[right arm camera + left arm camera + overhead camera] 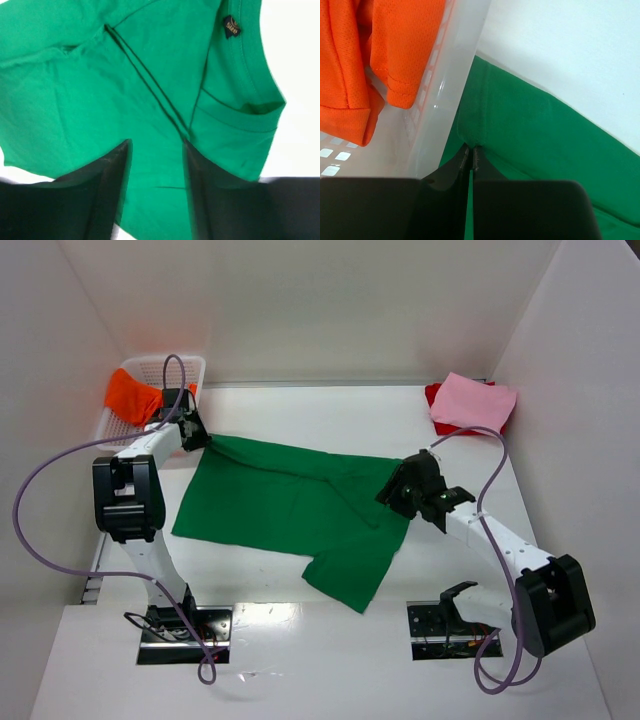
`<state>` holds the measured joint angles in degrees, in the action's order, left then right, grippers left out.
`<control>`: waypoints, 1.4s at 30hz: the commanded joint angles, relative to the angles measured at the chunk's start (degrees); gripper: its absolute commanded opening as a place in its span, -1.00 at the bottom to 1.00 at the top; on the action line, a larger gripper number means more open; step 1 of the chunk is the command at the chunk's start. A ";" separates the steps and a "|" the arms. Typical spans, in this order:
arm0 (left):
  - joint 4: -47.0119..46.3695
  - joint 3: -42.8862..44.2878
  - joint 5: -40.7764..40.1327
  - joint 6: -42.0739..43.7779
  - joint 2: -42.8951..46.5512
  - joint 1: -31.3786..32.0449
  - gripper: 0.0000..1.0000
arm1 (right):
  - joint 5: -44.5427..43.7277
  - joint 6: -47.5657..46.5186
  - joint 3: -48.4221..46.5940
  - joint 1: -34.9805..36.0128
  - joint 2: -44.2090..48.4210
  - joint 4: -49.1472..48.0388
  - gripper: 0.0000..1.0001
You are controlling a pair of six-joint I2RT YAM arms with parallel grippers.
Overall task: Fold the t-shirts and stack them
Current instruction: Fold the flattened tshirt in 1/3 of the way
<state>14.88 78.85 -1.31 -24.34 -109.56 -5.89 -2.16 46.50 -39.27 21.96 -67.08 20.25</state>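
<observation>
While the left gripper (471, 152) pinches the green t-shirt (270, 500) at its ten o'clock corner, the right gripper (155, 146) hangs spread over the three o'clock edge; the cloth lies across the bench (300, 410), long from ten to four.

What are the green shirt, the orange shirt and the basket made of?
The green shirt: soft matte cloth, probably cotton knit; it wrinkles and has stitched hems. The orange shirt: cloth with tiny holes, likely sporty mesh. The basket: hard, slightly see-through white plastic, shiny, with grid openings.
</observation>
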 commanded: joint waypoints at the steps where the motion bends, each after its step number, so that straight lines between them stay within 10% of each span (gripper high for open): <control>1: -0.20 0.46 -0.46 -0.79 1.19 -0.44 -0.69 | -1.70 0.43 -2.22 -0.25 0.02 0.05 0.36; 13: -0.64 9.30 17.08 1.49 0.05 2.46 0.84 | -6.45 -2.29 -13.12 -2.09 -8.01 -3.20 0.46; 29: -0.03 13.79 19.52 0.73 -3.88 4.74 0.95 | -12.16 -3.44 -19.88 -4.64 -22.16 -4.92 0.37; 34: 0.49 13.79 15.82 2.01 -6.13 7.20 0.89 | -13.31 -2.20 -23.61 -4.64 -28.40 -3.59 -0.03; 42: 1.42 12.86 14.76 2.63 -7.16 7.21 0.85 | -14.36 -2.73 -29.42 -5.17 -36.22 2.26 -0.10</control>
<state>16.73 91.39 14.41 -23.51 -116.29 1.92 -13.86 43.79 -64.66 17.30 -101.25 19.79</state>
